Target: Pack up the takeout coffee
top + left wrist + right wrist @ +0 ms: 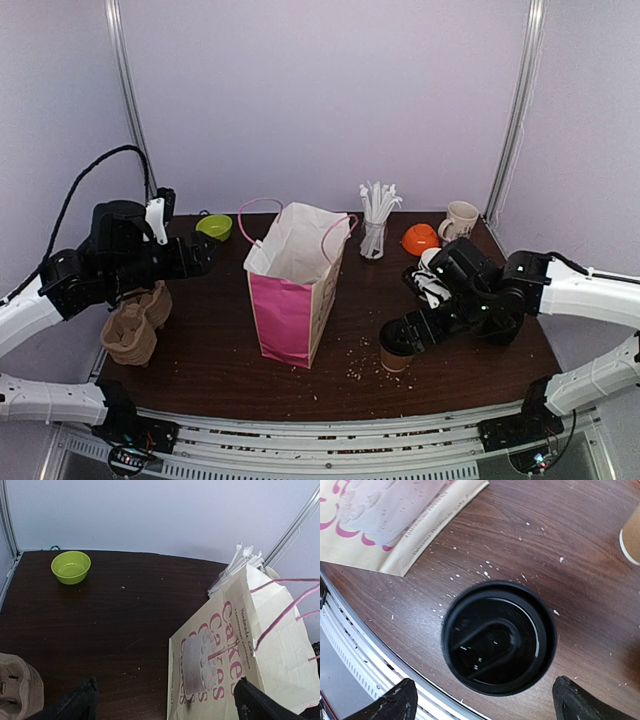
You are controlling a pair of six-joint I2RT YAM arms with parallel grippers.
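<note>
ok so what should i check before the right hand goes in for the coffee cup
1. The small brown paper cup with round black plastic lid stands upright, lid on: ok.
2. The right hand is open, one finger on each side of the cup: ok.
3. Its fingers are low enough to grip the cup wall: not yet.
4. The pink and cream paper bag stands upright, mouth open: ok.
5. Room inside the bag: cannot tell.
6. The left hand is open and apart from the bag: ok.
</note>
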